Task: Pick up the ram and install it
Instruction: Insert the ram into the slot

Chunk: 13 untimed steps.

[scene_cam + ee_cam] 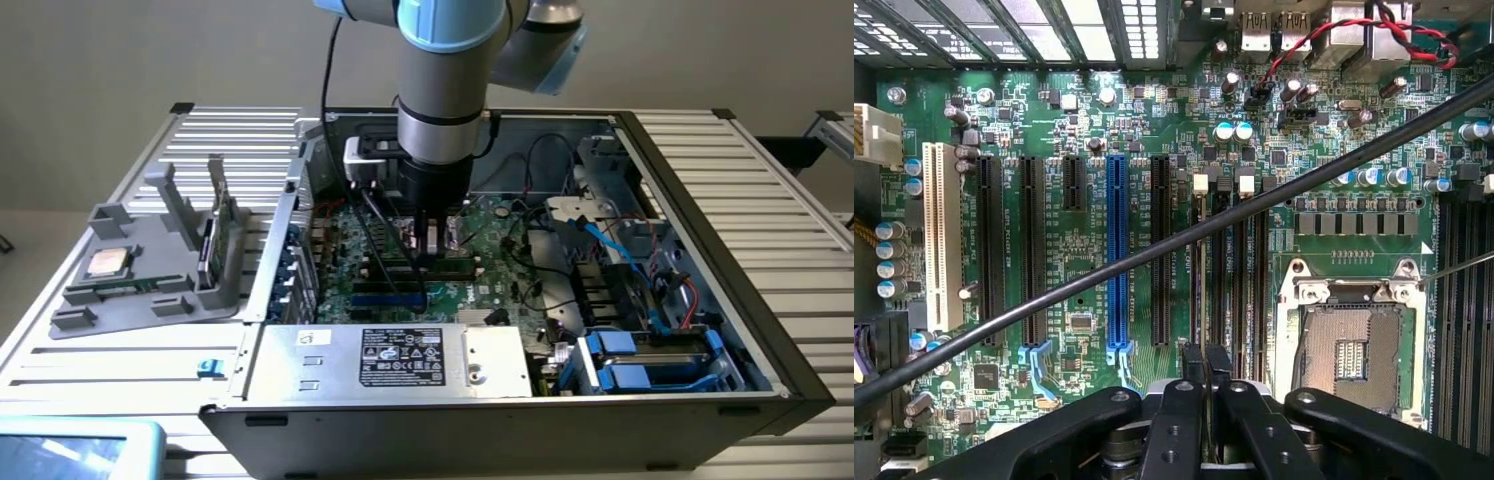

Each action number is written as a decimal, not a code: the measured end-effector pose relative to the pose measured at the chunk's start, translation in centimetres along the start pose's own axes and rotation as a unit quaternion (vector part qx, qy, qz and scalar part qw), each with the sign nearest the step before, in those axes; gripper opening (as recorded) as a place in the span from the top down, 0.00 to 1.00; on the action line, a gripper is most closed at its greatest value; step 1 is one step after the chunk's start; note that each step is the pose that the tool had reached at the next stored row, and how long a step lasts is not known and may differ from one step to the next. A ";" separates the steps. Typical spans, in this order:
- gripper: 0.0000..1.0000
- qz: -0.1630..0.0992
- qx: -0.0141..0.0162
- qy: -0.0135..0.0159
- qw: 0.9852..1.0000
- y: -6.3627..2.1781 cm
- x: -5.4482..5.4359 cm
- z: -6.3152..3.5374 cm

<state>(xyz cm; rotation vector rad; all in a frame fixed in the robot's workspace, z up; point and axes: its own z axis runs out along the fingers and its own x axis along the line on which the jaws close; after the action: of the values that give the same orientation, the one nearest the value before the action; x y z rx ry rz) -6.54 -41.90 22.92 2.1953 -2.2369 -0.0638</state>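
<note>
Grey steel computer case, lid off, holds a green motherboard lying flat. The arm reaches straight down into it. The black two-fingered claw stands over the dark memory slots just beside the empty silver processor socket. Its fingers are pressed close together, seemingly pinching the top edge of the long, narrow green ram stick, which lies along a slot directly under them.

Seating looks like the step in hand. It would go best with the stick upright, in line with the slot, and pushed straight down with even force so neither end rides high.

A silver power-supply box fills the near side of the case. A grey plastic parts tray with a square silver processor chip sits well apart, at the exterior view's left. A thin black cable crosses the wrist view above the slots; I judge it the likeliest snag.
</note>
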 end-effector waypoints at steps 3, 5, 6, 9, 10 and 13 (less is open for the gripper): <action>0.81 0.000 0.000 0.000 1.000 0.00 0.0 0.00; 0.81 0.000 0.000 0.000 1.000 0.00 0.0 0.00; 0.81 0.000 0.000 0.000 1.000 0.00 0.0 0.00; 0.81 0.000 0.000 0.000 1.000 0.00 0.0 0.00; 0.81 0.000 0.000 0.000 1.000 0.00 0.0 0.00; 0.81 0.000 0.000 0.000 1.000 0.00 0.0 0.00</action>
<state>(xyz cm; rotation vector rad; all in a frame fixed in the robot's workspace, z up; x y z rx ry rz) -6.53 -41.90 22.92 2.1954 -2.2369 -0.0638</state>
